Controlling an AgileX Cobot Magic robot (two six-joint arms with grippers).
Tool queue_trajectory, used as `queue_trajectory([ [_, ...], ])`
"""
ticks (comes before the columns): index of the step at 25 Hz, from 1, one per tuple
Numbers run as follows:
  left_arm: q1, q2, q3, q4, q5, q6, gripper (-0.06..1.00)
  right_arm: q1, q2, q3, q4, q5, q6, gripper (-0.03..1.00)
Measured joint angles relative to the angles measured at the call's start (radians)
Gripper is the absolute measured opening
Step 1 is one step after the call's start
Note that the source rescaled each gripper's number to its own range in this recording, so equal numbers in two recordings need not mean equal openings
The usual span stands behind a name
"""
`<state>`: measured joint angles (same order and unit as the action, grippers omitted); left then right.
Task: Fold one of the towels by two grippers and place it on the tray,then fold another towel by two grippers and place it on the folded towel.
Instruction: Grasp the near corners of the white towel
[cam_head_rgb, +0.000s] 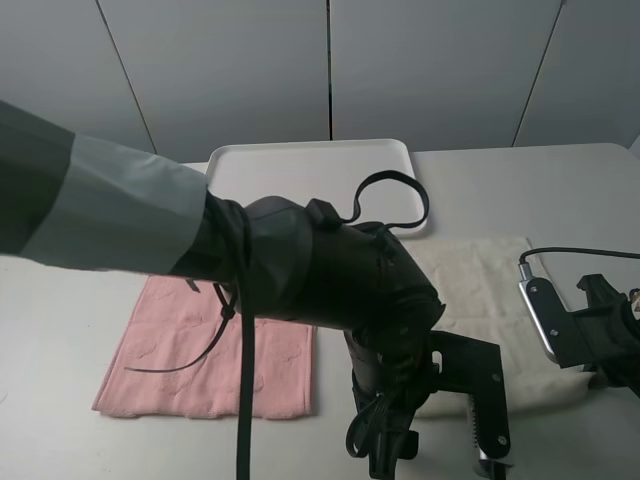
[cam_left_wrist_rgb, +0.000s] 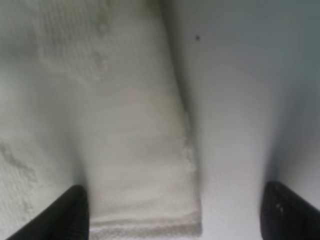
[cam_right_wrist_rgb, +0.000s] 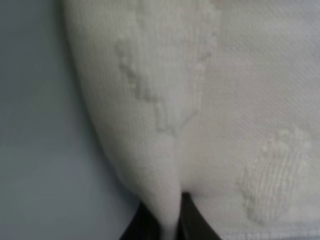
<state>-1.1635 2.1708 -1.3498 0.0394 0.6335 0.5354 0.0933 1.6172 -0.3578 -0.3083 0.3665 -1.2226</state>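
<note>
Fabric of the cream towel (cam_head_rgb: 480, 275) stands pinched in a ridge by the right tool (cam_right_wrist_rgb: 169, 227), whose jaws are clamped on it. The towel lies spread on the worktop (cam_head_rgb: 560, 190), just off the near right corner of the tray (cam_head_rgb: 310, 165). The left tool (cam_left_wrist_rgb: 175, 215) hangs over the towel's edge, jaws wide apart. The pink towel (cam_head_rgb: 180, 350) lies flat off the tray's near left corner.

Pale grey wall panels (cam_head_rgb: 430, 70) with thin dark seams, matte white tabletop (cam_head_rgb: 50, 340), soft even light
</note>
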Motion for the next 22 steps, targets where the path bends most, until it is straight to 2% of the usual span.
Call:
queue_trajectory([
  [4, 0.0, 0.0, 0.0, 0.016, -0.004, -0.009, 0.8, 0.0, 0.0, 0.0, 0.004, 0.0, 0.001, 0.01],
  [15, 0.0, 0.012, -0.01, 0.02, 0.013, -0.005, 0.83, 0.0, 0.0, 0.0, 0.006, -0.002, 0.001, 0.01],
  [22, -0.011, 0.013, -0.016, 0.066, 0.017, -0.021, 0.84, 0.0, 0.0, 0.0, 0.008, -0.002, 0.001, 0.01],
])
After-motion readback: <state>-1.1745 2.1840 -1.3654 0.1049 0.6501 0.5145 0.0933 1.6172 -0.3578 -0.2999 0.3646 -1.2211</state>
